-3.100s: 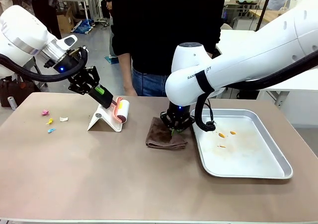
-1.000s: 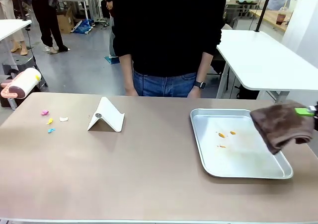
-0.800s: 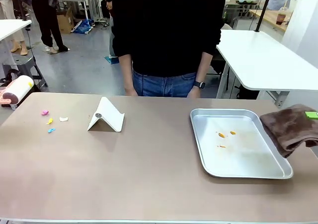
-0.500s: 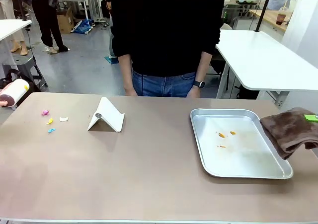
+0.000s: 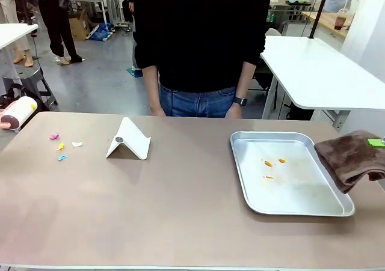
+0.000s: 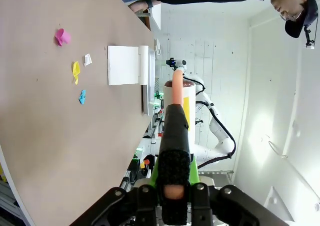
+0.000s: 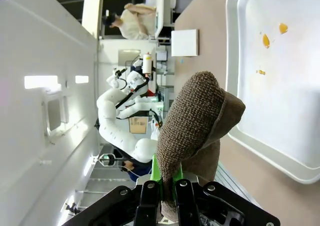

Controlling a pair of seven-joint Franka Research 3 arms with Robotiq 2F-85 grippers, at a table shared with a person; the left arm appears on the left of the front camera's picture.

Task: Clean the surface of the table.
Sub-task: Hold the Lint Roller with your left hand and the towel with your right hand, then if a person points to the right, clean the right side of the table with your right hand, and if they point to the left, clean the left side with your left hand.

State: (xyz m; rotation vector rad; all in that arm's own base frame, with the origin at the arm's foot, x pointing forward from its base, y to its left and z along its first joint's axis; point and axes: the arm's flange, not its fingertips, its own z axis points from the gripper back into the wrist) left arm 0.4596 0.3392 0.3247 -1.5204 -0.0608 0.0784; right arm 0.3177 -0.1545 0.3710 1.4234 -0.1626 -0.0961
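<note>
Table: the table (image 5: 180,217), a matte tan-brown slab, spans the whole front view.
Left gripper: the left gripper (image 6: 173,188) is clamped on the lint roller (image 6: 176,131) by its knobbly black handle, at the table's left end.
Right gripper: the right gripper (image 7: 165,186) is pinching a nubby brown cloth (image 7: 192,126), folded over, beside the shiny metal tray (image 5: 301,190).
Scraps: crumpled coloured paper scraps (image 5: 60,146) lie near a folded white stand (image 5: 129,142).

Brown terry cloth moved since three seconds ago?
Yes: brown cloth went from left of the silver metal tray to its right, in the right hand.
</note>
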